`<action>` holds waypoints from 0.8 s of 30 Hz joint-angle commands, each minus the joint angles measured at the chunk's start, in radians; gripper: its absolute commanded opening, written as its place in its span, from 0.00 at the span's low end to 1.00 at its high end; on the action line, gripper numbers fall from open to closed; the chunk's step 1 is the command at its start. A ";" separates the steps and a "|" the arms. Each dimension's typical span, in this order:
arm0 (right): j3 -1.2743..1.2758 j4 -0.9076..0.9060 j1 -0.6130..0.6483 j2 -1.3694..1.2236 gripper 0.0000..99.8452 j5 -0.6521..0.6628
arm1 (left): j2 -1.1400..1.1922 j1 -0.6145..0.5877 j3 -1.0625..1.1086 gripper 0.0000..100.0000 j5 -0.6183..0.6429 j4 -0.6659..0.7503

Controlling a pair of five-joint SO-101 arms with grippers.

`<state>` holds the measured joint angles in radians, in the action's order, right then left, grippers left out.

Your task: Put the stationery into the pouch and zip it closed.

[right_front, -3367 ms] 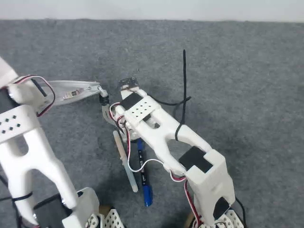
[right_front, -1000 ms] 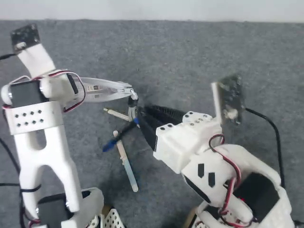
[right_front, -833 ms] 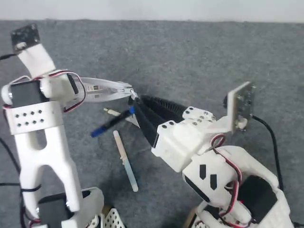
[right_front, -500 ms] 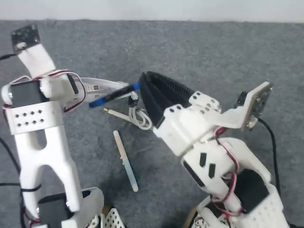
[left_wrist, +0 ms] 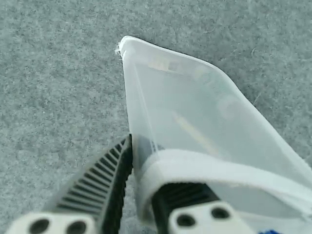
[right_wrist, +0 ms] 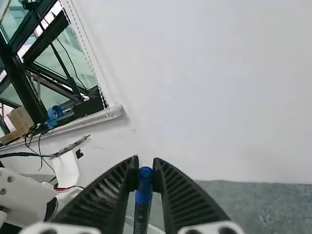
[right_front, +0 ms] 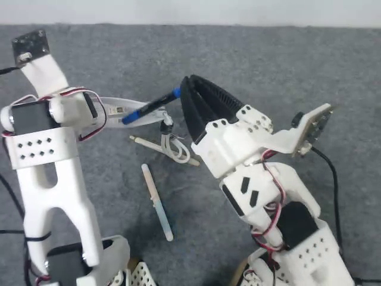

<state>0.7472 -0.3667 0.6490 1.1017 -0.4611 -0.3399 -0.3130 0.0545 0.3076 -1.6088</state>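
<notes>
A clear pouch (right_front: pixel 116 111) is held up above the grey carpet, and my left gripper (left_wrist: pixel 134 146) is shut on its edge. Through the pouch (left_wrist: pixel 195 107) a thin pale stick shows faintly. My right gripper (right_front: pixel 186 95) is raised above the carpet and shut on a blue pen (right_front: pixel 149 109). The pen slants down toward the pouch's near end. In the right wrist view the blue pen (right_wrist: pixel 142 187) sits clamped between the black fingers of the gripper (right_wrist: pixel 144 168). A pale white-and-blue pen (right_front: pixel 157 202) and a thin beige stick (right_front: pixel 156 145) lie on the carpet.
A white looped cord (right_front: pixel 176 147) lies next to the beige stick, near the pouch's end. The carpet (right_front: pixel 286 71) stretches open to the far right. Both arm bases stand at the near edge. A white wall and a window (right_wrist: pixel 44 63) show in the right wrist view.
My right gripper has lifted the blue pen off the carpet and swung it up and back toward the pouch. The left arm has kept still over the last second.
</notes>
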 commanded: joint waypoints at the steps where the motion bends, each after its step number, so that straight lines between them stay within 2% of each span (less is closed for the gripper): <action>1: -0.003 0.028 -0.012 0.002 0.01 -0.003 | -0.044 0.002 -0.044 0.01 0.012 -0.006; 9: 0.002 0.120 -0.012 -0.185 0.01 -0.002 | -0.044 0.000 -0.044 0.01 0.012 -0.006; 12: 0.002 0.125 -0.005 -0.226 0.01 0.063 | -0.046 0.000 -0.044 0.01 0.011 -0.006; 20: 0.066 0.124 0.104 -0.242 0.01 0.239 | -0.046 0.000 -0.044 0.01 0.011 -0.006; 24: 0.077 0.116 0.114 -0.242 0.09 0.295 | -0.046 0.000 -0.044 0.01 0.011 -0.006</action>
<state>0.8332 -0.2624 0.7518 0.8623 -0.2125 -0.3399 -0.3130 0.0545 0.3076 -1.6088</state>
